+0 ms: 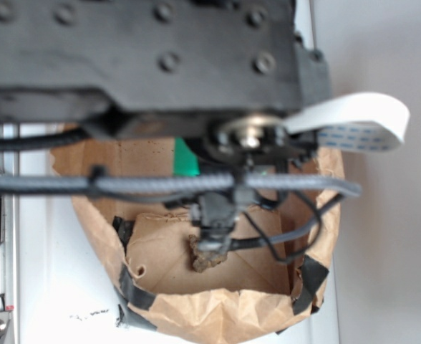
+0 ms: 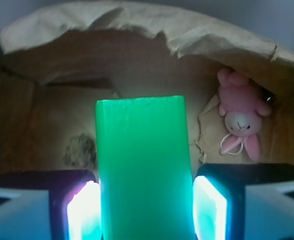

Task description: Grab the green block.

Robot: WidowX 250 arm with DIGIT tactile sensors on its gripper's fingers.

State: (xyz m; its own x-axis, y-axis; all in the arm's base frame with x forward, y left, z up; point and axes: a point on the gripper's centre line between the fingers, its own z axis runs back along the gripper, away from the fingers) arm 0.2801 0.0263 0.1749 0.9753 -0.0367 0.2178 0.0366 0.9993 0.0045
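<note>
My black, bolted arm housing [image 1: 139, 50] fills the upper part of the exterior view, with a braided grey cable [image 1: 160, 186] slung across beneath it and a flat white ribbon cable [image 1: 354, 118] looping off to one side. My gripper [image 2: 145, 210] points down in the wrist view. Its two glowing pale fingers [image 2: 82, 212] stand on either side of the small, bright green rectangular block [image 2: 142, 165], pressed against its long faces, so the block sits clamped upright between them.

One green block [image 2: 143, 165], one rock [image 2: 80, 150], one bunny [image 2: 240, 120].
</note>
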